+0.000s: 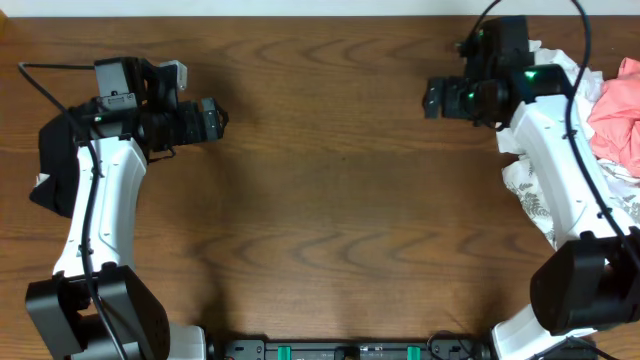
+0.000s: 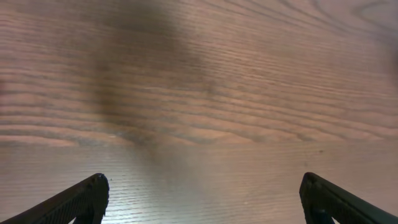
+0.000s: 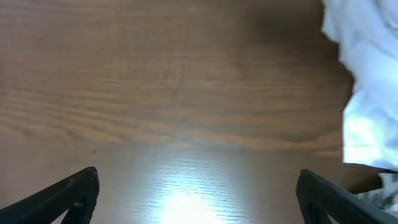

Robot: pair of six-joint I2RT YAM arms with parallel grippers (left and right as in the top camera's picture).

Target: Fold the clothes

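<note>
Your table (image 1: 330, 200) is brown wood. Both arms hang over it, with the left gripper (image 1: 222, 118) and right gripper (image 1: 430, 98) fingers wide apart. The pink and white clothes (image 1: 612, 112) lie behind the right gripper.

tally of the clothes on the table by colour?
Black garment: 1
Pink garment: 1
White printed cloth: 1 (partly hidden, could be more than one piece)
Plain white cloth: 1
Total: at least 4
</note>
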